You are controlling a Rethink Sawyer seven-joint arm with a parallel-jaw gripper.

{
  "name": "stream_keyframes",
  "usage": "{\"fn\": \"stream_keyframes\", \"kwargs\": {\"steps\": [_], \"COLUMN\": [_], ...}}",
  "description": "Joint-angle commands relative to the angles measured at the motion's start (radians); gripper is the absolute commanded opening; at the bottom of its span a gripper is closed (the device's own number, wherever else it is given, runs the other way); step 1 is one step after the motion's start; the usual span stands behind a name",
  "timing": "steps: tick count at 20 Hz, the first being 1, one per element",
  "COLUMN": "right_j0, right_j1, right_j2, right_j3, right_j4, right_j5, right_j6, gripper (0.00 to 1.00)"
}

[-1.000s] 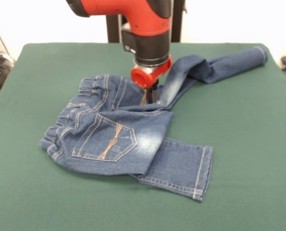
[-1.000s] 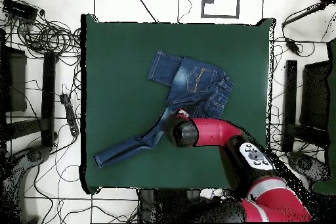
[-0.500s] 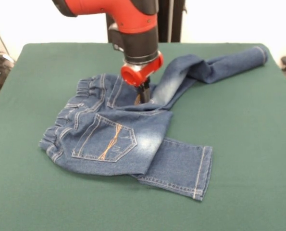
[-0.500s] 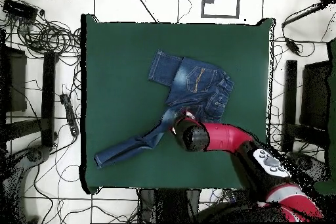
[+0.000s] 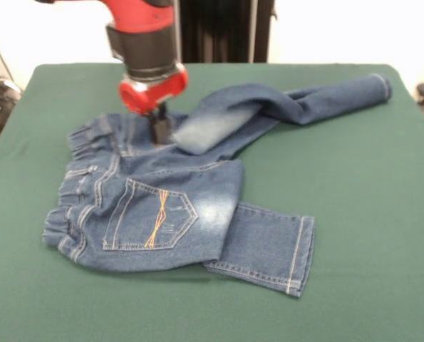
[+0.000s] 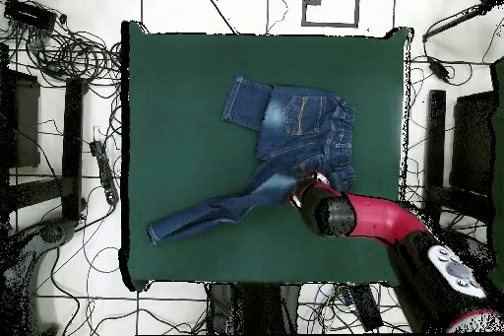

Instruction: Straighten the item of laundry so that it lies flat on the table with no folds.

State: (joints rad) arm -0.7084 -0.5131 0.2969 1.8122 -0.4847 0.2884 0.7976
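The small blue denim jeans [image 5: 162,206] lie crumpled in the middle of the dark green table [image 5: 368,214]. The seat with an orange-stitched back pocket faces up. One leg is folded under the seat and sticks out at the front right. The other leg runs to the far right corner. My gripper [image 5: 159,132] stands down on the cloth just behind the waistband and is shut on a fold of the jeans near the crotch. In the overhead view the jeans [image 6: 295,120] lie above my gripper [image 6: 306,185], with the long leg trailing down to the left.
In the overhead view, cables and stands lie on the floor around the table [image 6: 177,76]. The red arm [image 6: 379,219] comes in from the lower right. Dark posts stand behind the table's far edge in the front view.
My gripper has moved left in the front view, pulling the jeans with it. The waistband has shifted left and the far leg has been drawn out longer.
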Motion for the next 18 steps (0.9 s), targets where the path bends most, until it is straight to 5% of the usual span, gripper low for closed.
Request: {"fn": "stream_keyframes", "kwargs": {"steps": [1,18], "right_j0": [-0.036,-0.072], "right_j1": [-0.082,-0.094], "right_j2": [0.111,0.217], "right_j3": [-0.051,-0.126], "right_j4": [-0.030,-0.067], "right_j5": [0.163,0.297], "right_j6": [-0.099,-0.116], "gripper": [0.00,0.00]}}
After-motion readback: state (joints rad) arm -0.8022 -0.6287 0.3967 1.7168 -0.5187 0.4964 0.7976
